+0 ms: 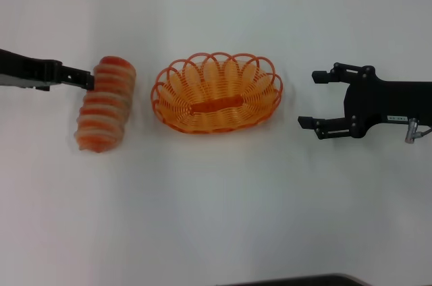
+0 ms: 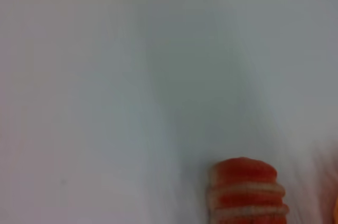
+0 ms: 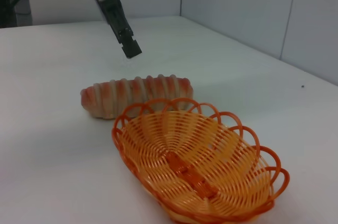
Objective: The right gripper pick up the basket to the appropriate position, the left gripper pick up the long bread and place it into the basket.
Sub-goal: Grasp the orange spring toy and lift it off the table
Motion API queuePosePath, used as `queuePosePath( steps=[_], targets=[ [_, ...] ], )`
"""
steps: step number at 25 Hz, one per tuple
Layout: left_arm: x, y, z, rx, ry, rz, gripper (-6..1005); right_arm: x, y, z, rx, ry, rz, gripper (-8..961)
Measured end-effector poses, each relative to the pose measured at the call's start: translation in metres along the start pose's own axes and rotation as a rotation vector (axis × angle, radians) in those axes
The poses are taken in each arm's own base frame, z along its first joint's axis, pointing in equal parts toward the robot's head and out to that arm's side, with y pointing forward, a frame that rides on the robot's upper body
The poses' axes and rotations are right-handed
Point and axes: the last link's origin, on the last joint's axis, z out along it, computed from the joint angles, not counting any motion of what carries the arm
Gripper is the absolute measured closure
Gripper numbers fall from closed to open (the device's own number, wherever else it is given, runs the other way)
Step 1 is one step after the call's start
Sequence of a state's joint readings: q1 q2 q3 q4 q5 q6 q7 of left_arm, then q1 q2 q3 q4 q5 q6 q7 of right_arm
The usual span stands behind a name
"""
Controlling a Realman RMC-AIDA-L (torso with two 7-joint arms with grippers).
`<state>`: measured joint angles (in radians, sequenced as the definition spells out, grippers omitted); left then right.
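Note:
The long bread [image 1: 104,104], striped cream and orange-red, lies on the white table left of the orange wire basket [image 1: 217,116]. The basket is empty. My left gripper [image 1: 90,81] is open and hovers at the far end of the bread, just above it. The right wrist view shows the gripper [image 3: 130,50] clear of the loaf [image 3: 134,94], behind the basket [image 3: 195,166]. The left wrist view shows only one end of the bread [image 2: 245,195]. My right gripper [image 1: 308,99] is open and empty, right of the basket and apart from it.
The white table [image 1: 216,218] stretches all around. A grey wall [image 3: 253,7] stands beyond the table's far edge in the right wrist view. A dark edge [image 1: 304,280] shows at the bottom of the head view.

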<state>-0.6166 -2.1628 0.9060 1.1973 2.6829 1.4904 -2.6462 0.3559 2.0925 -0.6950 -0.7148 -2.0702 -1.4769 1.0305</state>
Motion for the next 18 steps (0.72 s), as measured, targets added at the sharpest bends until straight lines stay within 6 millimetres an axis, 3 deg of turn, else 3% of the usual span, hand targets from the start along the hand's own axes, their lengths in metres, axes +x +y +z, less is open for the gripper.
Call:
queuePosePath(
  steps=[7, 18],
  targets=[
    [-0.005, 0.014, 0.018, 0.061, -0.056, 0.063, 58, 0.000, 0.001, 0.001, -0.002, -0.001, -0.005, 28],
    [-0.007, 0.027, 0.026, 0.054, -0.090, 0.113, 59, 0.001, 0.002, 0.002, -0.004, -0.001, 0.003, 29]
  ],
)
